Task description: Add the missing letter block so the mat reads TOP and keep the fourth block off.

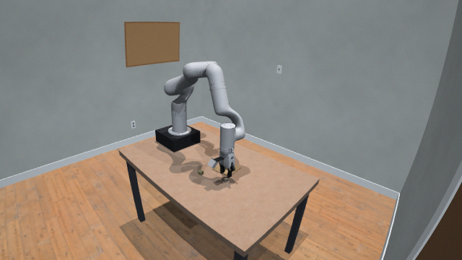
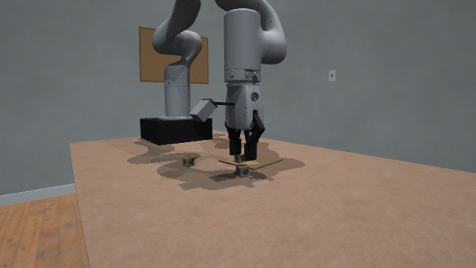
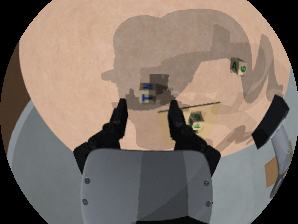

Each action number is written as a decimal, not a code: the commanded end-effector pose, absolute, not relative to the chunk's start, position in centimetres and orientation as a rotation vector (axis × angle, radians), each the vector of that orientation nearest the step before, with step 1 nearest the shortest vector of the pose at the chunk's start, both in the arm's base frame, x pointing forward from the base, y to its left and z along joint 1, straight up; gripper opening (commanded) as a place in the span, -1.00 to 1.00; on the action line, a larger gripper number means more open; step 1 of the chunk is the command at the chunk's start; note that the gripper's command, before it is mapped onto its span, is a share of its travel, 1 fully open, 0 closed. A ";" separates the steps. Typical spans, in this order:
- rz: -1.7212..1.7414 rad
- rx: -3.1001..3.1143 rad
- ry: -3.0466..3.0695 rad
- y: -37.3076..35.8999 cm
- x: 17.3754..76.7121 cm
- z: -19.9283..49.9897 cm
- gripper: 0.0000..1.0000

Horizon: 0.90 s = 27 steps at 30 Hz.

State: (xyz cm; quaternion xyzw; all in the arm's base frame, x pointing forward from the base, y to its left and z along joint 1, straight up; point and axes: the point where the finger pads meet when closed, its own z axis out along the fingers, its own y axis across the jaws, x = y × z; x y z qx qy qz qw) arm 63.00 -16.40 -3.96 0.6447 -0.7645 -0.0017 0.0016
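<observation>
The tan mat (image 2: 256, 161) lies on the table, and a block with blue letters (image 2: 242, 170) lies just off its near edge. That block also shows in the wrist view (image 3: 152, 91), just beyond my fingertips. My gripper (image 2: 243, 154) is low over the mat's near part, with its fingers partly open and nothing between them. A green-lettered block (image 2: 239, 158) stands on the mat by the fingers. In the wrist view it (image 3: 196, 120) is just outside the right finger. Any other block on the mat is hidden behind the fingers. Another green-lettered block (image 2: 188, 161) lies off the mat.
The robot's black base (image 2: 175, 129) stands at the far end of the table. The wrist camera box (image 2: 202, 110) sticks out beside the gripper. The table's left edge (image 2: 76, 193) is far from the blocks.
</observation>
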 end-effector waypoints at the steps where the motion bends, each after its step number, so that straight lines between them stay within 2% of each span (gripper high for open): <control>1: -0.003 2.024 -2.400 -16.4 63.1 -4.4 0.26; 27: -0.003 2.024 -2.400 -16.4 63.1 -5.0 0.26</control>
